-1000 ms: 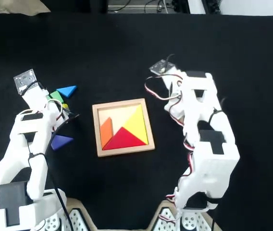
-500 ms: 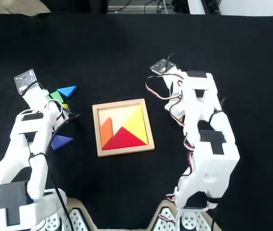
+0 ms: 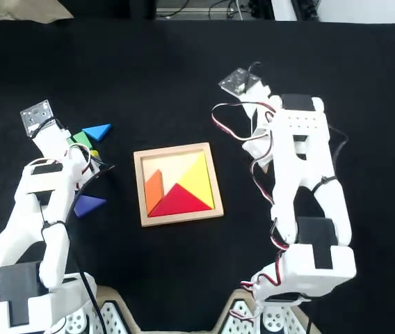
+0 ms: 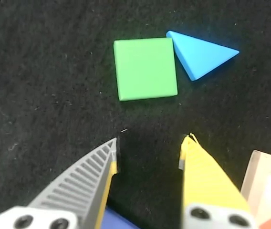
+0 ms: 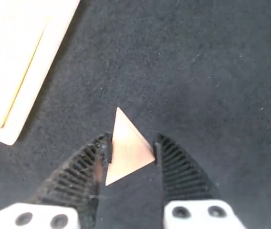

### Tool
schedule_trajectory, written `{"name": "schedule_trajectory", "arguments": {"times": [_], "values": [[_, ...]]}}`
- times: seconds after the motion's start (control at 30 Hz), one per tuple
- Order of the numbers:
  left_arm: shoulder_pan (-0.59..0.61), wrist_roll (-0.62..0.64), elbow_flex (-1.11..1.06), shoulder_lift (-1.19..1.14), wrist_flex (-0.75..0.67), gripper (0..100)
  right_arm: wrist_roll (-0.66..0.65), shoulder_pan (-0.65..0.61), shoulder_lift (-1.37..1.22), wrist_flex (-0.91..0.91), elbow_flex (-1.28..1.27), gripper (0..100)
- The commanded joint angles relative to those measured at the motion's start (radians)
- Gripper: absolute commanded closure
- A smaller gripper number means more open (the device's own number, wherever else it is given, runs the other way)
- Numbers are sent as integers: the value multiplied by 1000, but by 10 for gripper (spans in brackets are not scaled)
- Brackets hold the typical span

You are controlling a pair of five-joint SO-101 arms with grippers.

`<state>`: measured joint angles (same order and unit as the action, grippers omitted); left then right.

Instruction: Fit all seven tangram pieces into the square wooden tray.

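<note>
Overhead view: black table cloth (image 3: 183, 69) w/ two white arms, one on each side of a square wooden tray (image 3: 139, 189) at centre. Tray holds three pieces lying flat: orange piece (image 3: 154, 189) on the side toward the left arm, red triangle (image 3: 180, 202) along the near edge, yellow triangle (image 3: 199, 179) on the side toward the right arm; bare pale floor (image 3: 176, 167) along the far edge.

Left arm (image 3: 44, 188) sits beside three loose pieces on the cloth. Blue triangle (image 3: 97, 131) and green square (image 3: 81, 138) are touching. A dark-blue triangle (image 3: 88, 204) lies nearer the arm bases, apart from those two.

Left wrist view: left gripper (image 4: 150, 152) is spread wide w/ nothing between its grey and yellow fingers, only cloth. Green square (image 4: 146, 69) and blue triangle (image 4: 202, 55) lie just ahead of the tips, corner to corner. A tray corner (image 4: 262, 179) shows at the frame edge, a bit of dark-blue triangle (image 4: 126, 223) under the gripper.

Right wrist view: right gripper (image 5: 131, 145) is clamped on a pale wooden triangle (image 5: 126, 152), both black fingers against its sides, one point facing out ahead of the tips. Tray rim (image 5: 37, 71) is near, not touching. Can't tell if the triangle is lifted off the cloth. Overhead, right arm (image 3: 298, 160) covers most of that piece.
</note>
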<state>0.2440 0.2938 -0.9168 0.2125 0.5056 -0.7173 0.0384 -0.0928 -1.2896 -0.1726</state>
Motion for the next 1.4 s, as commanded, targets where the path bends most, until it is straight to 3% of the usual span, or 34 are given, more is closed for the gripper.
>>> {"name": "schedule_trajectory", "arguments": {"times": [0.0,0.27,0.53,0.73,1.03,1.37], "values": [[-8,-5,4,29,-18,784,37,-12,51,-6,2,913],[-8,-5,4,29,-18,784,97,-61,61,-15,8,913],[-10,-5,4,29,-15,784,517,-373,50,-43,44,913],[-10,-5,4,29,-18,784,724,-489,41,12,62,911],[-10,-5,4,29,-18,784,787,-569,-231,48,219,913],[-10,-5,7,29,-20,784,848,-578,-420,-66,424,913]]}}
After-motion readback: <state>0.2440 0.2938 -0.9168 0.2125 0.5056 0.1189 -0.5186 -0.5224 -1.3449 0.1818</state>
